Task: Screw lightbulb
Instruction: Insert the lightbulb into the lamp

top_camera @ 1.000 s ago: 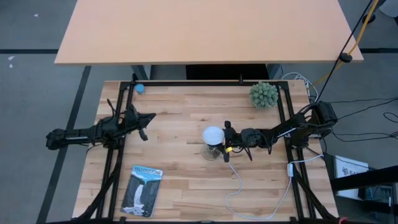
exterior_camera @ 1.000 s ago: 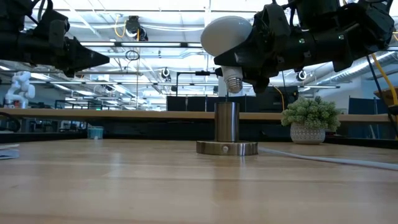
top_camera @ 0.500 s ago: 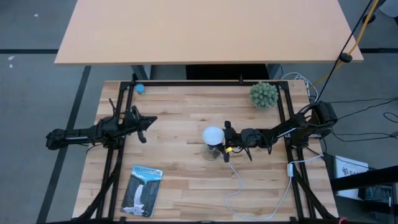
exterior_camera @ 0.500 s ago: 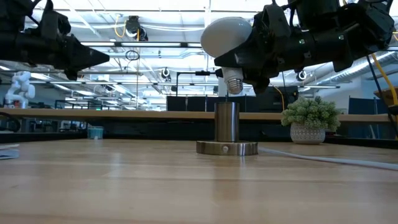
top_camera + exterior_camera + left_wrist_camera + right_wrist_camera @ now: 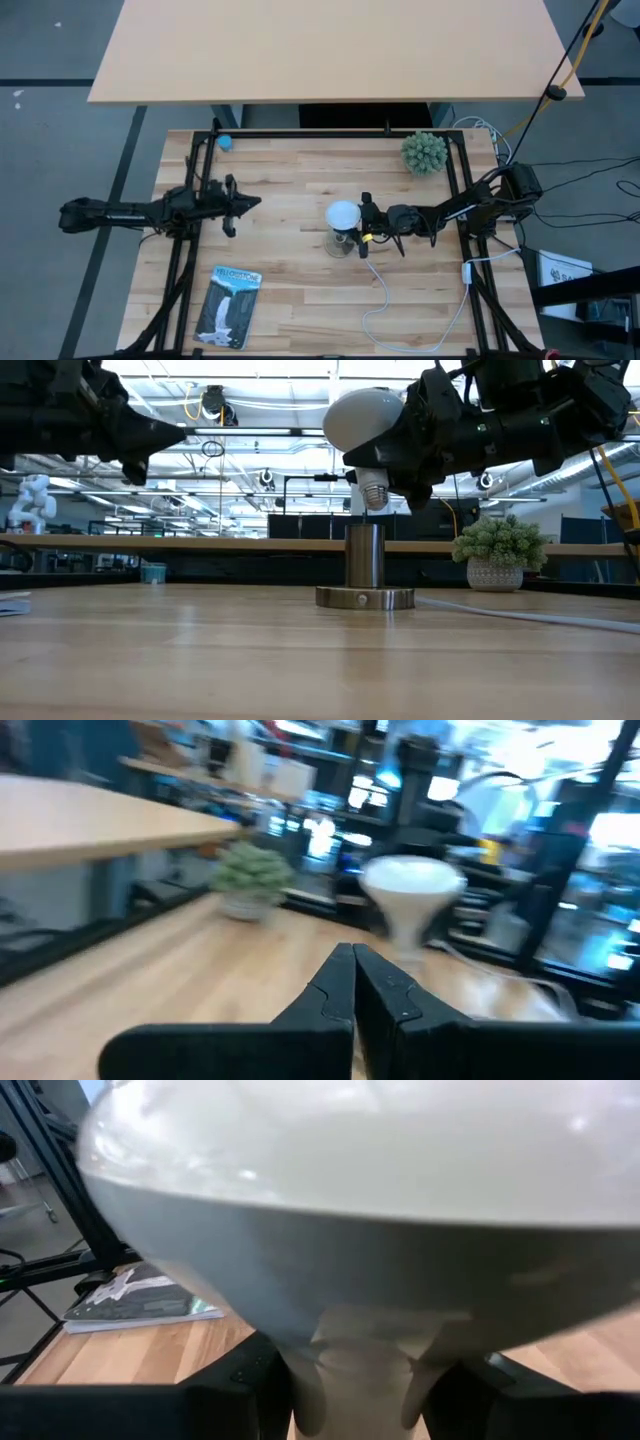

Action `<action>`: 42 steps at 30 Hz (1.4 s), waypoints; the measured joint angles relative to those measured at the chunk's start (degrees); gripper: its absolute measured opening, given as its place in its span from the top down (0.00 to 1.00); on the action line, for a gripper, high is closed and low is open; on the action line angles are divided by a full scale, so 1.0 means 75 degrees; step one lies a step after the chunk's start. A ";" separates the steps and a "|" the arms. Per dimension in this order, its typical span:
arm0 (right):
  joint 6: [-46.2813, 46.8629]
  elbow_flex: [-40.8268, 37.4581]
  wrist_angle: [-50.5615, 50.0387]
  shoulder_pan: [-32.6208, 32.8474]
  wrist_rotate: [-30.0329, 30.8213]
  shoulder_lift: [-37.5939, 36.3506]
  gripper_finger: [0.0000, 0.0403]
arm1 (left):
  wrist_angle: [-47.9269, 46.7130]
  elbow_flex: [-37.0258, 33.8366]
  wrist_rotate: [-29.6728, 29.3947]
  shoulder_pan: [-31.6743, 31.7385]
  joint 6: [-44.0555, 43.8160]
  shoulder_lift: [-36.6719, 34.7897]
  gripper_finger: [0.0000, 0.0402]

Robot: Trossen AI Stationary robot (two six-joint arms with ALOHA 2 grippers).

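The white frosted lightbulb hangs upright, dome up, its silvery screw end a little above the metal socket base, which stands on the table near the middle. It also shows from above and fills the right wrist view. My right gripper is shut on the bulb, coming from the table's right. My left gripper is shut and empty, above the table's left part, pointing at the bulb. My right gripper pinches the bulb's cone-shaped neck between its two fingers, just under the dome. The fingers come level from the table's right side. The bulb is upright and lifted clear, its screw end over the socket's opening.
A spiky green ball plant in a white pot stands at the far right. A white cord runs from the socket to the near right. A printed packet lies at the near left. A small blue thing sits at the far left.
My left gripper has moved toward the table's right, nearer the bulb, and has turned a little about its axis. The right gripper and the bulb have kept still above the socket.
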 joint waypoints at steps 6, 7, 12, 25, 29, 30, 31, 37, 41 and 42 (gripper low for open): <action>0.0219 0.0000 -0.0042 0.0006 -0.0006 0.0000 0.60 | 0.0912 0.0000 0.0344 0.0003 -0.0062 0.1355 0.91; 0.0214 0.0000 -0.0052 0.0006 -0.0006 0.0000 0.60 | 0.1150 -0.0002 0.0414 0.0003 -0.0062 0.1543 0.89; 0.0212 0.0000 -0.0079 0.0009 -0.0006 0.0000 0.60 | 0.2292 -0.0001 0.0347 0.0001 0.0061 0.2344 0.76; 0.0209 0.0000 -0.0044 0.0009 -0.0014 0.0000 0.60 | 0.1091 0.2659 -0.0528 -0.0013 0.1219 0.4889 0.70; 0.0223 0.0000 -0.0044 0.0015 -0.0018 0.0000 0.60 | 0.1217 0.3153 0.0364 -0.0103 0.1280 0.6104 0.70; 0.0272 0.0000 -0.0044 0.0015 -0.0031 0.0000 0.60 | 0.1417 0.3150 0.0549 -0.0146 0.1280 0.6413 0.70; 0.0326 0.0000 -0.0041 0.0015 -0.0047 0.0000 0.60 | 0.1689 0.3150 0.0654 -0.0197 0.1236 0.6755 0.70; 0.0434 0.0000 -0.0044 0.0128 -0.0055 0.0000 0.60 | 0.4290 0.3149 0.0743 -0.0512 0.1026 0.8757 0.70; 0.0408 0.0000 -0.0048 0.0228 -0.0055 0.0000 0.60 | 0.5589 0.3147 0.1044 -0.0551 0.0800 0.9667 0.70; 0.0391 0.0000 -0.0064 0.0239 -0.0058 0.0000 0.60 | 0.5750 0.3145 0.1160 -0.0551 0.0650 0.9827 0.70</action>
